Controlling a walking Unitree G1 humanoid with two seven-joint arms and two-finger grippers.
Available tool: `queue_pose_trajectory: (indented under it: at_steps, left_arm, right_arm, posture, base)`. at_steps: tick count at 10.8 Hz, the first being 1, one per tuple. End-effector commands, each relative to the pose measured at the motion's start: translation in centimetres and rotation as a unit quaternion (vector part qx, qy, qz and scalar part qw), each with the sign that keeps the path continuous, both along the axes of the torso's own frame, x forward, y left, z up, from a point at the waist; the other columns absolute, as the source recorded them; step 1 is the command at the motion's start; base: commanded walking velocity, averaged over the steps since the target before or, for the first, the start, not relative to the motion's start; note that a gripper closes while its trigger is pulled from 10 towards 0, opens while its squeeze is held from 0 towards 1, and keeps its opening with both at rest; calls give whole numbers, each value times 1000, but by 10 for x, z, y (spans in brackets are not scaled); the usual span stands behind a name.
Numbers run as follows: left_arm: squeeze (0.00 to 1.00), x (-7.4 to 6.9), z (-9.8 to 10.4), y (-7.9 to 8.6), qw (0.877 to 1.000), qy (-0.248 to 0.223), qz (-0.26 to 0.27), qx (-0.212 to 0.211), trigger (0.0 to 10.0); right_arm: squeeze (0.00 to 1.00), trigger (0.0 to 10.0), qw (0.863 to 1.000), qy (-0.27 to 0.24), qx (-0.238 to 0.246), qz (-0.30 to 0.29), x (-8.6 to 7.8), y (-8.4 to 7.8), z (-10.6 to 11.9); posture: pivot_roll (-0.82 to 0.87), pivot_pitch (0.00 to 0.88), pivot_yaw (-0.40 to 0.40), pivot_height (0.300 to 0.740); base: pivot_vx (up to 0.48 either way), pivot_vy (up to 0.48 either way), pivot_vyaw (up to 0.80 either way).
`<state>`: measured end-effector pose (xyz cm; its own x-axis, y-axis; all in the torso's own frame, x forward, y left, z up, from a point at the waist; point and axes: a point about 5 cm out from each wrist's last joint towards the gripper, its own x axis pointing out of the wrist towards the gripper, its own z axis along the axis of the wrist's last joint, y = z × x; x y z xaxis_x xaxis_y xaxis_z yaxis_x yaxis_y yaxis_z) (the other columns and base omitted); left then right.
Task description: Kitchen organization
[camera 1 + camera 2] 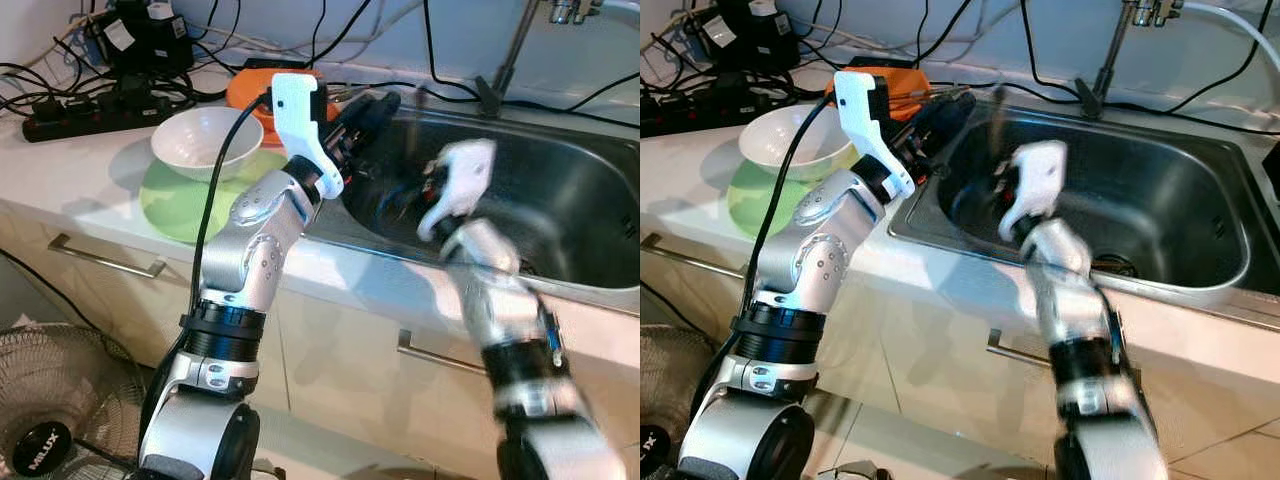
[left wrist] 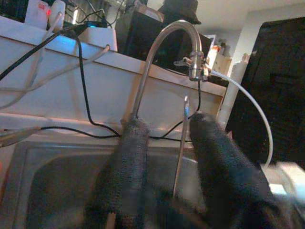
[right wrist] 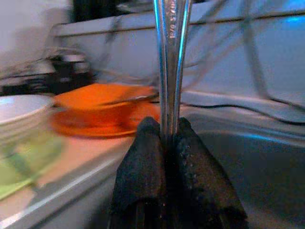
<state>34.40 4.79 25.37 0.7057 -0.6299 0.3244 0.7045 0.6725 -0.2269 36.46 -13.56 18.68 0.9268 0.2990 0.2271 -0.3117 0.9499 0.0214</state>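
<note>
Cutlery handle [image 3: 170,57] is pinched tight in the right claw [image 3: 164,138] above the sink [image 1: 1160,250], so pickup's done. Left claw [image 2: 167,157] sits spread beside a thin metal utensil [image 2: 181,148]. Still needs putting away; white bowl [image 1: 205,140] waits on the desk [image 1: 90,180].

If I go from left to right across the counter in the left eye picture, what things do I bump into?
Black power strip → white bowl sitting on a green plate → orange dish → left tool → steel sink.
</note>
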Motion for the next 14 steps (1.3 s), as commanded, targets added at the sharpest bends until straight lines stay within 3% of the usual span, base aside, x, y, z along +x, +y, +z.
queue_pose_trajectory:
  at_steps: [1,2,5,6,8,11,12,13,14]
  left_arm:
    - [918,1,-4,4,1000,8,16,11,10000]
    - [0,3,-17,10,998,28,38,30,10000]
    - [0,0,-52,19,988,55,74,127,10000]
    - [0,-4,-59,17,986,70,67,132,10000]
    - [0,-12,-85,18,974,122,52,183,10000]
    - [0,-18,-96,19,963,153,47,218,10000]
    - [0,-19,-98,16,963,154,41,217,10000]
    - [0,-19,-98,15,964,152,38,217,10000]
    - [0,-20,-97,13,965,149,36,214,10000]
  right_arm:
    - [0,4078,999,1,2,-49,6,-14,3]
    - [0,10000,996,15,-2,-93,13,-26,1]
    - [0,10000,984,86,-18,-153,26,-39,-19]
    - [0,10000,982,100,-21,-158,26,-39,-25]
    - [0,10000,977,135,-32,-161,27,-36,-40]
    - [0,10000,978,141,-34,-153,27,-33,-45]
    - [545,10000,978,142,-31,-148,26,-31,-46]
    - [1000,10000,979,142,-32,-142,25,-28,-48]
    - [1000,10000,980,141,-35,-137,24,-25,-51]
  posture:
    - [84,6,28,740]
    - [84,6,28,740]
    - [103,9,22,740]
    - [111,12,21,740]
    - [116,8,23,740]
    - [116,0,25,740]
    - [114,0,27,740]
    - [109,0,30,740]
    - [106,0,33,740]
  base:
    - [0,0,0]
    - [0,0,0]
    - [0,0,0]
    - [0,0,0]
    - [0,0,0]
    - [0,0,0]
    - [0,0,0]
    - [0,0,0]
    - [0,0,0]
